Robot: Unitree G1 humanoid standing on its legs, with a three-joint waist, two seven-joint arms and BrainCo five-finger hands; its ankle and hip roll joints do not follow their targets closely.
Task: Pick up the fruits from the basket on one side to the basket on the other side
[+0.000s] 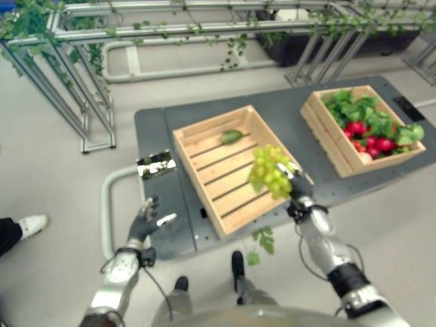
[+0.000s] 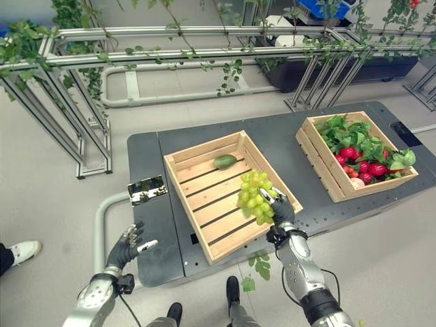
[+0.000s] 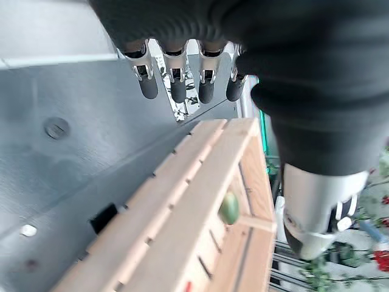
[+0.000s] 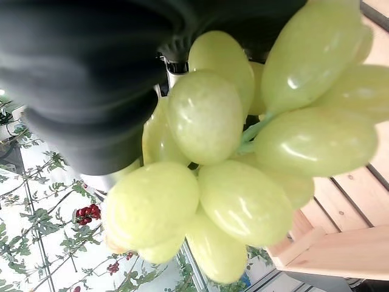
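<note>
Grape bunch (image 2: 255,195) is gripped in the curled right hand (image 2: 281,210), held above the near crate (image 2: 204,167) — a green fruit (image 2: 224,161) already lies inside. Lowering close to the slats before release is advised. Left hand (image 2: 127,248) is kept open, idle, beside the table (image 2: 146,157).

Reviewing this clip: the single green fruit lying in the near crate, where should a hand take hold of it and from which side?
Take the green fruit across its narrow middle, coming straight down from above. It lies flat on the slats of the wooden crate close to the far wall, so a sideways approach would probably meet the boards. The left hand is open; the right hand already holds the grapes.
</note>
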